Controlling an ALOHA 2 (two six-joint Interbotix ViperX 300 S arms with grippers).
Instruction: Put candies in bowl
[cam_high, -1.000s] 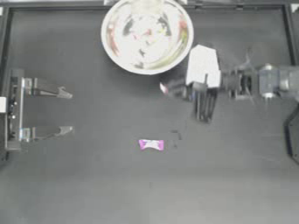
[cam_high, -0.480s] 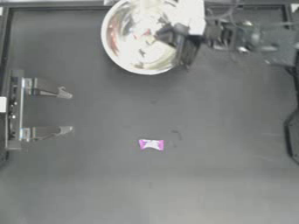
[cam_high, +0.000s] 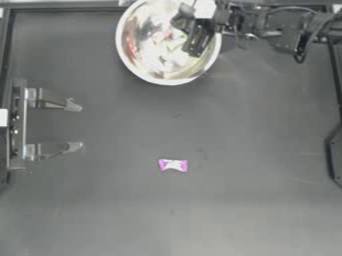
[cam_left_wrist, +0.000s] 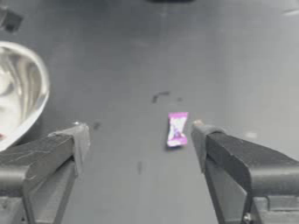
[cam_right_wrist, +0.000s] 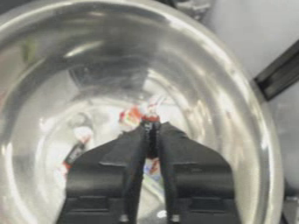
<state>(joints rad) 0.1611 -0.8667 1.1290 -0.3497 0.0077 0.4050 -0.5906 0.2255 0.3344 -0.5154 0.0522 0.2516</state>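
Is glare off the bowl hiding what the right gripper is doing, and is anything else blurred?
Top view: the bowl throws bright mottled reflections, so the right gripper over it blurs into them. Right wrist view: jaws shut on a black candy with red-and-white ends, the bowl's contents smeared by reflection. Left wrist view: the magenta candy is clear beyond the idle left gripper.

The bowl (cam_high: 143, 70) is running off the top view's upper edge, and the right gripper (cam_high: 195, 41) is covering part of its inside. The candies (cam_right_wrist: 130, 117) inside are blurring into reflections, so their number is unclear. In the left wrist view, the picture's edge is cutting the bowl.
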